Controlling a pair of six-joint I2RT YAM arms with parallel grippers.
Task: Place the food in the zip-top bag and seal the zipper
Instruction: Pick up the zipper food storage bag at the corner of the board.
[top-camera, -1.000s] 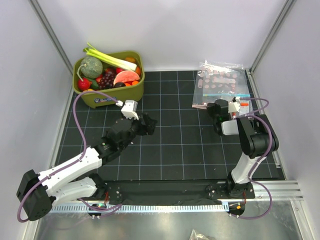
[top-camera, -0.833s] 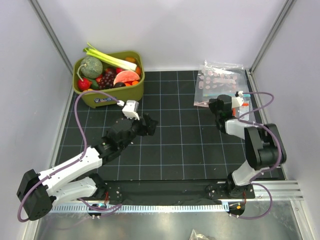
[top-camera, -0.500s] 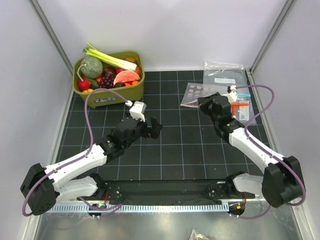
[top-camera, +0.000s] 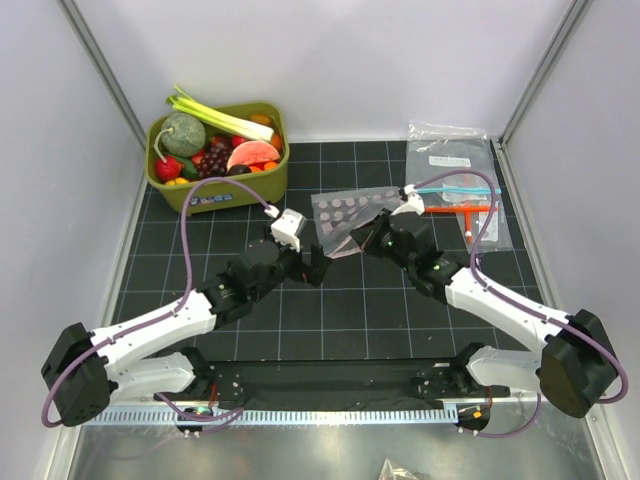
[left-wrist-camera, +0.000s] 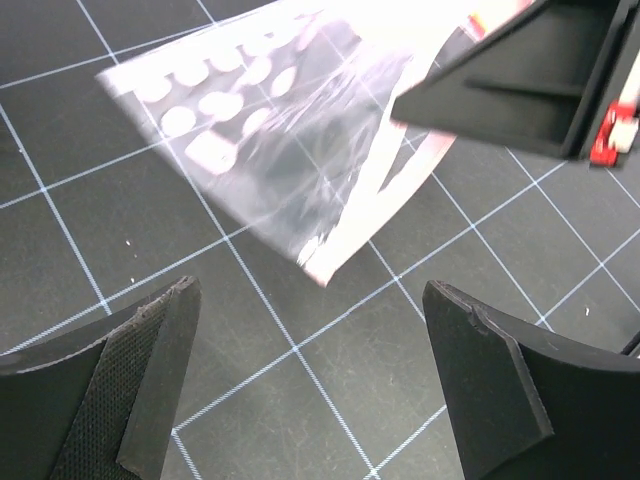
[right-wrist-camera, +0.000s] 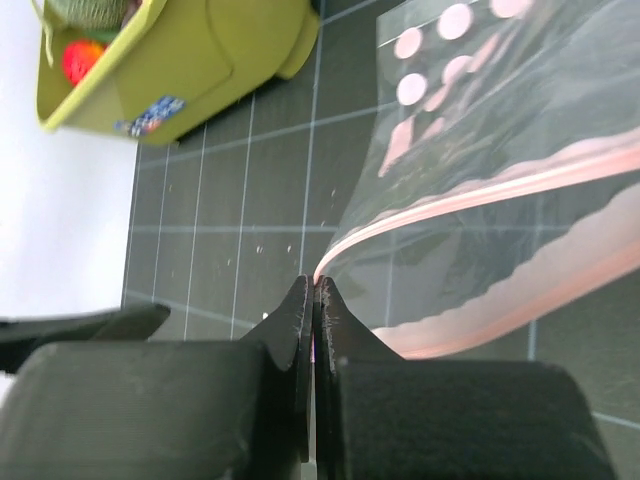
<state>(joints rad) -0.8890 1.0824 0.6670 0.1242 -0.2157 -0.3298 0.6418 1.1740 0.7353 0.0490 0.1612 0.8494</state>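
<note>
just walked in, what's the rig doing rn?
The right gripper is shut on the edge of the zip-top bag, partway along its zipper, holding it mid-mat. The left gripper is open just beside the bag, facing it. The food sits in the green bin at the back left; nothing is in the bag yet.

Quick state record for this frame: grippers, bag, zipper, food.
left gripper: open, facing the bag, not touching it
right gripper: shut on the bag's edge at the pink strip
zip-top bag: mid-table between the two grippers, no food visible inside
zipper: sealed or open, cannot tell
food: in the green bin, far left
spare bags: far right
</note>
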